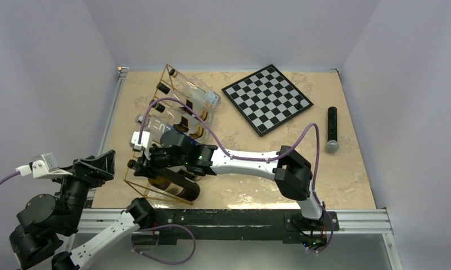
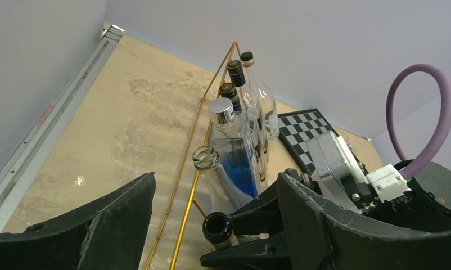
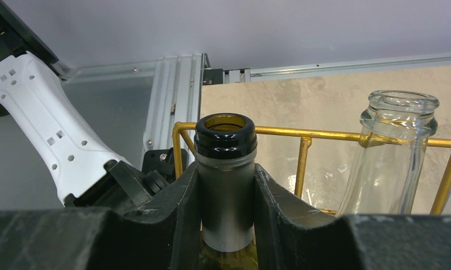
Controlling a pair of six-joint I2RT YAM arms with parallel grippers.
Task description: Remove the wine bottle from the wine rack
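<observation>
Top external is showing the gold wine rack (image 1: 167,67) standing on the left part of the table (image 1: 336,180), with bottles lying in its slots; their number is not countable from above. The dark wine bottle (image 1: 181,188) is lying in the nearest slot, neck pointing left, and the right gripper (image 1: 146,163) is reaching across to that neck. The left gripper (image 1: 99,164) is hovering just left of the rack, touching nothing. One chessboard (image 1: 266,98) is lying right of the rack, and one black cylinder (image 1: 332,130) with a grey end is lying further right. A white label on a far clear bottle is showing print too small to read.

Left wrist is looking along the rack (image 2: 219,70) and showing six bottle tops in a row: three dark caps, one silver cap (image 2: 222,109), one open clear mouth and the open wine bottle mouth (image 2: 217,228) nearest. Blue is tinting the silver-capped bottle. The left jaws are standing wide apart with nothing between them.

Right wrist is showing what the others are hiding: the right jaws are pressing both sides of the wine bottle's grey-sleeved neck (image 3: 226,185), below its dark lip. One clear bottle neck (image 3: 397,152) is standing to the right, against the rack's gold rail (image 3: 324,135).
</observation>
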